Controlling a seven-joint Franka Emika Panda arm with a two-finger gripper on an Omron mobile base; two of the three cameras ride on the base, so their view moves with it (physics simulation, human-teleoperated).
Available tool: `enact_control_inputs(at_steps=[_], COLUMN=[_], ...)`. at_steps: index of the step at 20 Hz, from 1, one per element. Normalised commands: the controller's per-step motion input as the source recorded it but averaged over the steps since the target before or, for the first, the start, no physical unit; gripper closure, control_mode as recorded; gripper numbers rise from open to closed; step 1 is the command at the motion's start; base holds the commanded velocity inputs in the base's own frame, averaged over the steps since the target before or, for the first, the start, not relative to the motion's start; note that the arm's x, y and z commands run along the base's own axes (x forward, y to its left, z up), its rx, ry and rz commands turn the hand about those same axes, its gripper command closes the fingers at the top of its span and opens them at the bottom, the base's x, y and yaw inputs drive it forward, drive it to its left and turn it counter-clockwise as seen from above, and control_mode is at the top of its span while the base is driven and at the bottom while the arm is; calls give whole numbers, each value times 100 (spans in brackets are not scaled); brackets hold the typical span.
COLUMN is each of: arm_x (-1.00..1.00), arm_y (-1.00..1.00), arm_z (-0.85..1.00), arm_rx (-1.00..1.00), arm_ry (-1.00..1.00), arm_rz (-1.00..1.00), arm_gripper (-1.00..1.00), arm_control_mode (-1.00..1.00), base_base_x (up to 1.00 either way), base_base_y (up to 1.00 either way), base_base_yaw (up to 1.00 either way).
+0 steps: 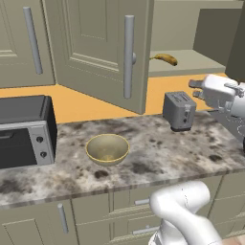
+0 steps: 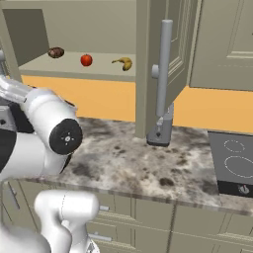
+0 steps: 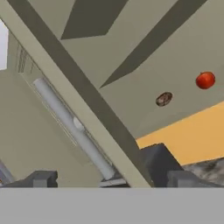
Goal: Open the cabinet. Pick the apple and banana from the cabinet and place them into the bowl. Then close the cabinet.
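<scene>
My gripper (image 3: 107,180) hangs empty, its 2 tips apart at the bottom of the hand view. The cabinet (image 2: 89,20) stands open. The apple (image 2: 86,60) sits on its shelf at upper left of the right base view, the banana (image 2: 123,63) just right of it. The bowl (image 1: 107,149) waits mid-counter. I judge the apple light, firm and apt to roll, so I would pinch across its middle; the banana is softer, best taken across its belly.

My left base camera looks down over the mottled stone desk (image 1: 158,153) from the arm's left, my right base camera from its right, both sharing the open olive-beige panelled cabinet (image 1: 95,52) (image 2: 163,59), while my rolled hand camera sits close under it (image 3: 144,65).
</scene>
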Motion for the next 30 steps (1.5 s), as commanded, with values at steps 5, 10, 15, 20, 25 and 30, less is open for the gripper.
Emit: enact_control_inputs(at_steps=[5, 10, 15, 20, 25, 30], arm_x=[57, 5, 7, 36, 56, 7], arm_y=[77, 100, 100, 100, 100, 45], arm_z=[-36, -27, -12, -6, -14, -4], arm_rx=[1, 0, 0, 0, 0, -1], arm_ry=[0, 0, 0, 0, 0, 1], arm_rz=[36, 27, 26, 24, 17, 2], arm_gripper=[-100, -100, -100, -100, -100, -100], arm_control_mode=[-100, -100, -100, -100, -100, -100], base_base_x=[0, 0, 0, 0, 0, 0], base_base_y=[0, 0, 0, 0, 0, 0], base_base_yaw=[0, 0, 0, 0, 0, 0])
